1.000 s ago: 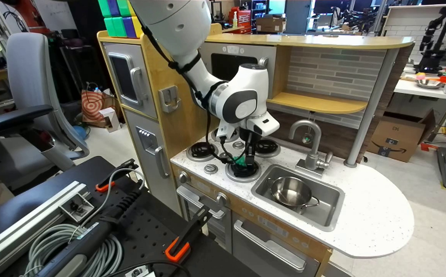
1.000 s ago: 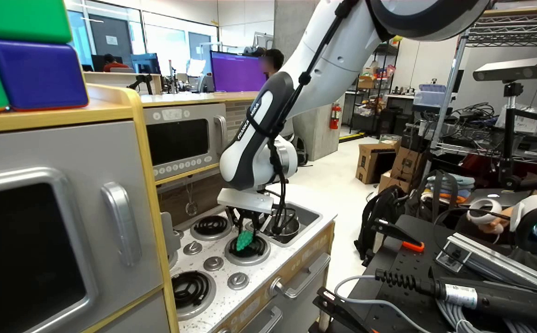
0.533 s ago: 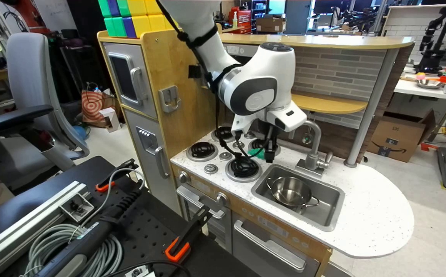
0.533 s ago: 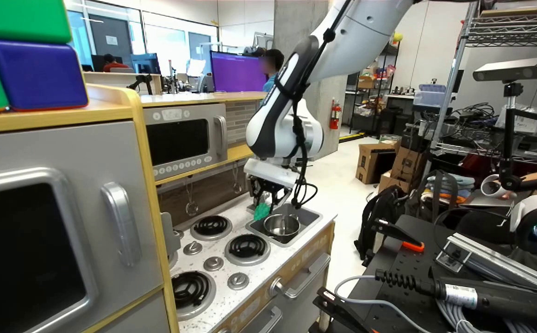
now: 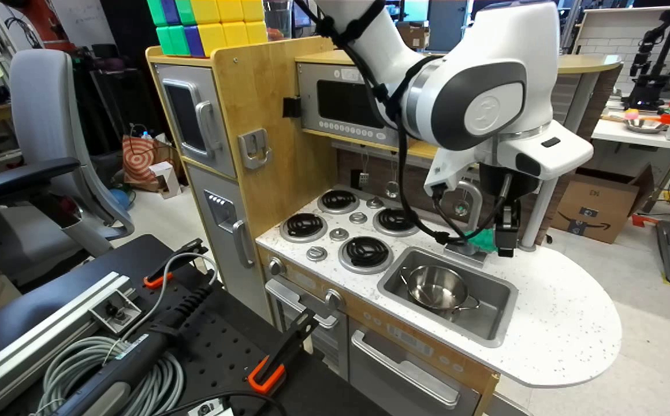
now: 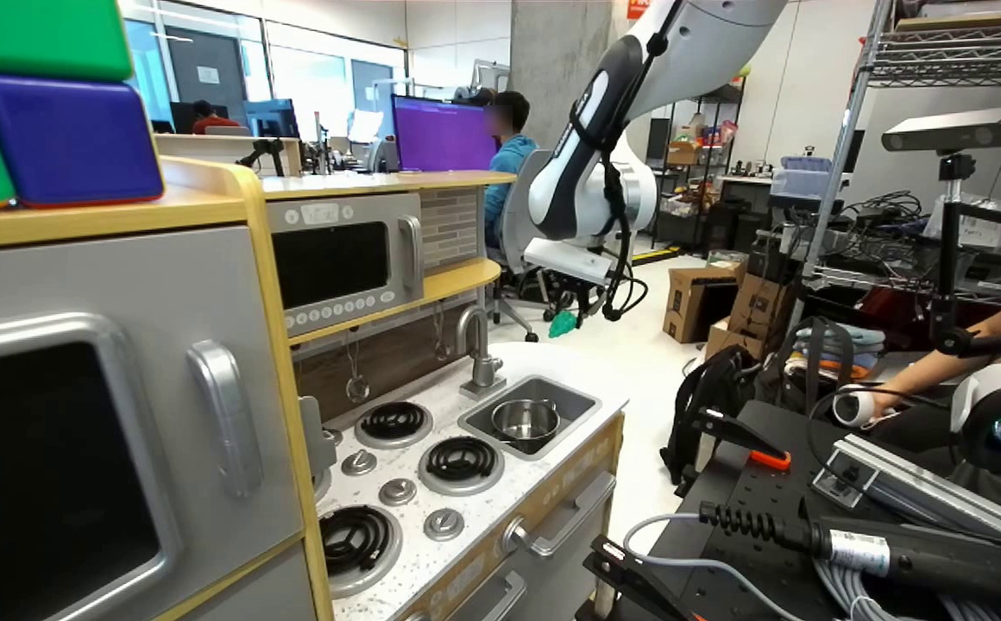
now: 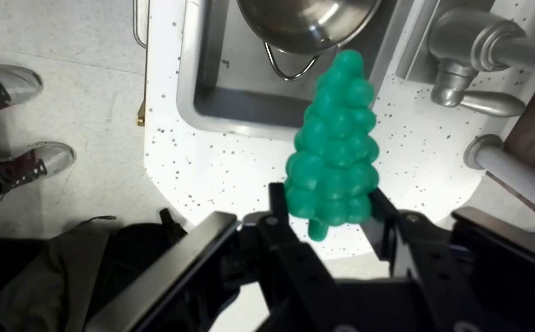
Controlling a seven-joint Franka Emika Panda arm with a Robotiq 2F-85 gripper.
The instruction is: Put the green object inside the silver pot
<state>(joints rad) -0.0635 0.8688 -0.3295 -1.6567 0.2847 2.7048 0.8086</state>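
Fingers (image 7: 278, 200) have the green toy (image 7: 334, 152) pinched at its fat end, one on each side, so it's hanging in the air, up off the white speckled surface (image 7: 221, 170). The pot (image 7: 313, 23) is sitting in the sink (image 7: 189, 69), roughly 12 o'clock from the toy in the wrist view, faucet (image 7: 470, 41) at about 2 o'clock. Both exterior views put the toy around 1 o'clock from the pot, a clear gap between them.

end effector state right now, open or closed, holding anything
End effector: closed, holding the green object near its wide end, a finger on either side.
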